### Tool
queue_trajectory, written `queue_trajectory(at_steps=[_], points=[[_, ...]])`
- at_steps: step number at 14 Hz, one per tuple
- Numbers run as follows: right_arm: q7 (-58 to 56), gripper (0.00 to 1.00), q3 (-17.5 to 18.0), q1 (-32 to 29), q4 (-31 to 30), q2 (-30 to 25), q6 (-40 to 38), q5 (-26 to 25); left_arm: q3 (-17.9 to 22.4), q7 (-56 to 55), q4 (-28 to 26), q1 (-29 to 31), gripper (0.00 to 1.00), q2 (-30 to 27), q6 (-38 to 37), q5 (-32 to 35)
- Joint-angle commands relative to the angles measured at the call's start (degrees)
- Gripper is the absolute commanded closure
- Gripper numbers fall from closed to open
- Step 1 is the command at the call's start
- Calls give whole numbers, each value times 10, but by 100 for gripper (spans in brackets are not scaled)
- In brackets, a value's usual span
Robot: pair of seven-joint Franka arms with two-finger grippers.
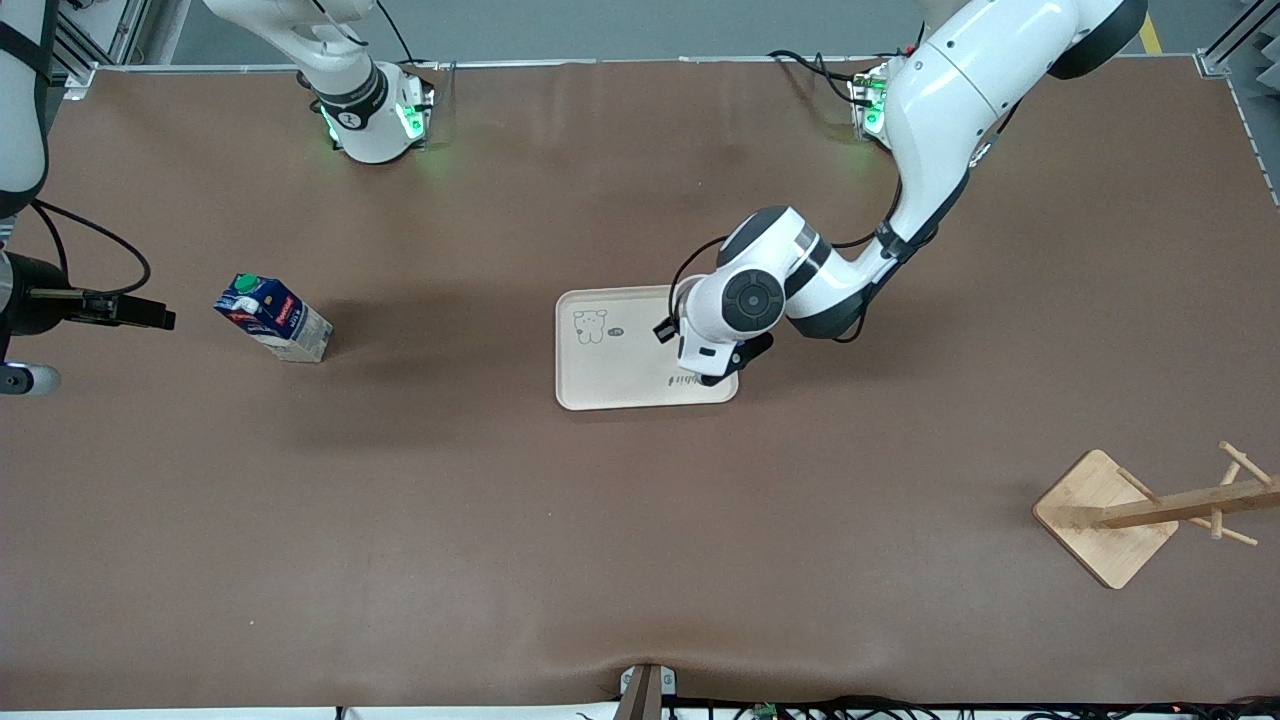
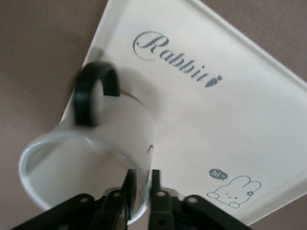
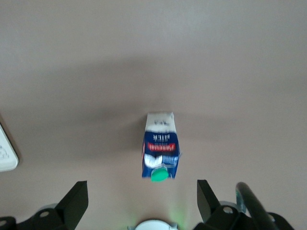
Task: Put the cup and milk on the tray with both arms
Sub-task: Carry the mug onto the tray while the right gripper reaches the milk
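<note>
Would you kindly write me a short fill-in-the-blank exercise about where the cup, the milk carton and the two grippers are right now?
1. The left gripper pinches the rim of the white ____ over the tray.
2. The milk carton stands on the table toward the ____ arm's end.
3. The right gripper hangs above the carton with its jaws ____.
4. The cursive word printed on the tray reads ____.

Missing words: cup; right; open; Rabbit
</note>
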Motion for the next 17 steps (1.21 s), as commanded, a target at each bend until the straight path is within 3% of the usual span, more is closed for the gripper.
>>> queue_trajectory(at_steps=[1, 2, 6, 8, 11, 14, 17], points=[[18, 0, 2, -3, 10, -2, -48, 6, 14, -10, 14, -6, 24, 3, -7, 15], [17, 0, 2, -6, 10, 3, -45, 4, 15, -10, 17, -6, 0, 2, -7, 19], [19, 0, 0, -9, -4, 4, -52, 2, 15, -12, 48, -4, 0, -16, -12, 19], [19, 0, 0, -11, -39, 4, -44, -2, 16, -11, 87, 6, 0, -31, -54, 20], [19, 0, 0, -18, -134, -10, 32, -5, 24, 22, 155, 29, 0, -55, -146, 82], [19, 0, -1, -23, -200, -32, 62, -7, 24, 127, 160, 94, 0, -99, -159, 100], [19, 0, -1, -25, -312, -83, 155, -7, 23, 275, 160, 162, 0, -142, -181, 100]])
